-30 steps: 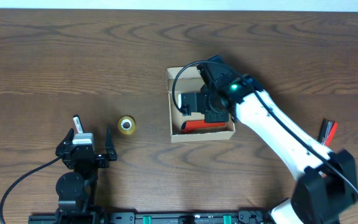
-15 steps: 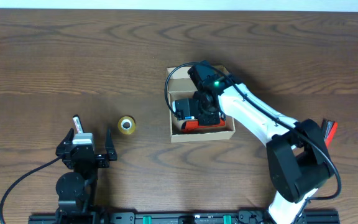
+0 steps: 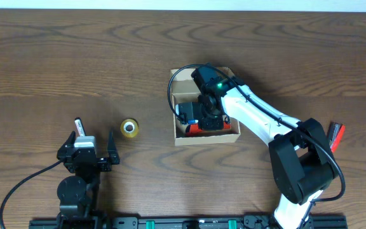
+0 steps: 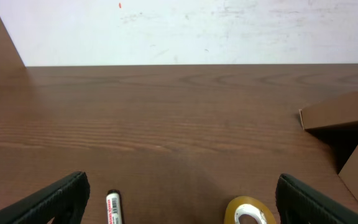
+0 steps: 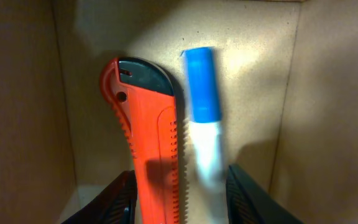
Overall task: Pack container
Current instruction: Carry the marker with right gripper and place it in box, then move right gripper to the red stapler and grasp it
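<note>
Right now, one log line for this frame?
right fingers: open, inside container, straddling orange knife and blue-capped marker | left fingers: open | unpacked: tape roll, white marker, red item

The left arm (image 3: 75,191) sits folded low at the near edge of the table (image 3: 43,63), toward its left corner, with its wrist level and aimed at the far edge. The left gripper (image 3: 89,143) is held nearly level above the table with its jaws spread wide; in the left wrist view its two dark fingers (image 4: 55,199) sit in the bottom corners with a broad gap between them. The right arm (image 3: 259,121) rises from the near right corner and reaches diagonally toward the table's middle, its white link stretched out and a green light lit at the wrist. The right gripper (image 3: 199,117) points straight down, jaws parted, its black fingertips (image 5: 120,199) standing apart at the bottom of the right wrist view
</note>
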### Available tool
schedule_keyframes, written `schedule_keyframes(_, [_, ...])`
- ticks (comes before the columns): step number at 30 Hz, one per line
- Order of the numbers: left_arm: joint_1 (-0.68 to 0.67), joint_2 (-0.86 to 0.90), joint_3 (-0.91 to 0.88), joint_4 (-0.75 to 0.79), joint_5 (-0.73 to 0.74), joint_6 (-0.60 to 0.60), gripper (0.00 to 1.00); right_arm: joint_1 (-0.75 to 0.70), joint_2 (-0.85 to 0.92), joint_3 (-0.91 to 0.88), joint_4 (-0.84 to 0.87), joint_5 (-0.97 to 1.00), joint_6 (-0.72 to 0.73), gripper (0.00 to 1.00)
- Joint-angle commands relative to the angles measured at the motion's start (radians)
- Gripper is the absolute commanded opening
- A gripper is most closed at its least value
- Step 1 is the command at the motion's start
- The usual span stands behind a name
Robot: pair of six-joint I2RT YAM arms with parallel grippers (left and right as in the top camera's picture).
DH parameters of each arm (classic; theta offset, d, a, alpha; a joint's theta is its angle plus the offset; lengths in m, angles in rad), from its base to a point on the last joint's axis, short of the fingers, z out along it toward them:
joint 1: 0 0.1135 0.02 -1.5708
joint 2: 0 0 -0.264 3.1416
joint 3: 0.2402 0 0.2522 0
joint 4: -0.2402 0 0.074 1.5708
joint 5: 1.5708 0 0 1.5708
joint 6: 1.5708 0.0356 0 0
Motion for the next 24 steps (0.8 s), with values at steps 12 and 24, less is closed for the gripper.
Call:
schedule_keyframes(12, [0.002,-0.005,-0.029,-0.012,0.007,-0.003,0.95,-0.014,-0.023,0.147,-0.008,-0.015,0.335,0.48])
schedule_keyframes(24, [0.002,-0.005,-0.029,-0.012,0.007,-0.003,0.95,-0.268,-0.082,0.423,-0.203,0.121,0.986,0.87])
